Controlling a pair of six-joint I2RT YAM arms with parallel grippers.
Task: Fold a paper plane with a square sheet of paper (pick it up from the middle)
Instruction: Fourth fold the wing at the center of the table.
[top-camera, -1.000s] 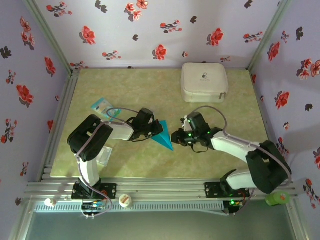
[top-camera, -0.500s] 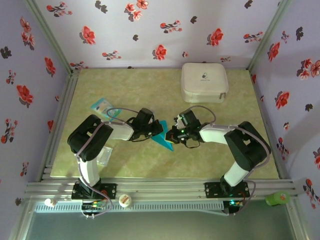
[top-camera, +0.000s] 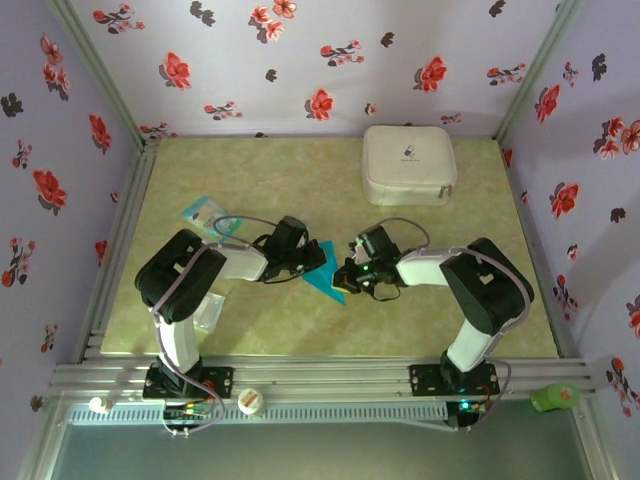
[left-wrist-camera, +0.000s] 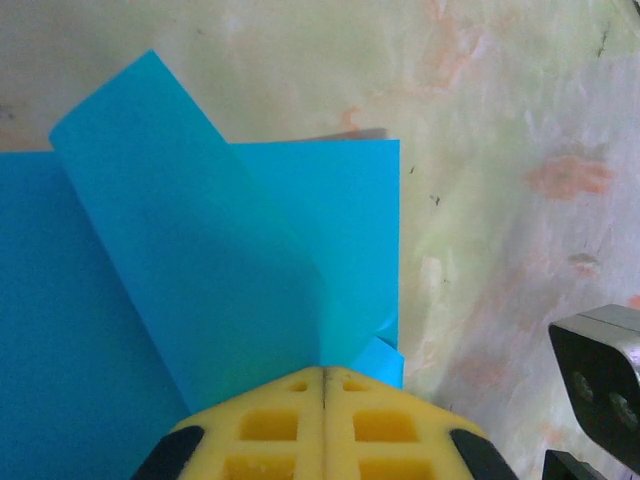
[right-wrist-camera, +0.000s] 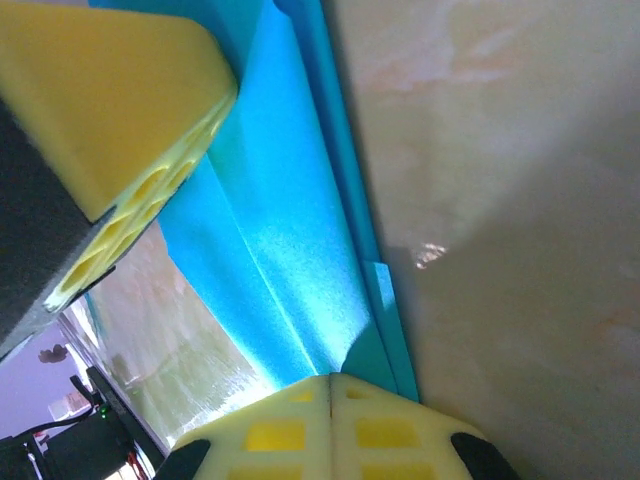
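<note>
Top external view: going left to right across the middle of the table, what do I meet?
pale-blue packet → left hand → folded teal paper, pinched by the left hand and pressed by the right → right hand

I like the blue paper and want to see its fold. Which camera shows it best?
The left wrist camera. There the blue paper is close and sharp, with a flap curling up from the left hand. The right wrist camera shows just a creased strip, and the top camera a small far-off triangle.
</note>
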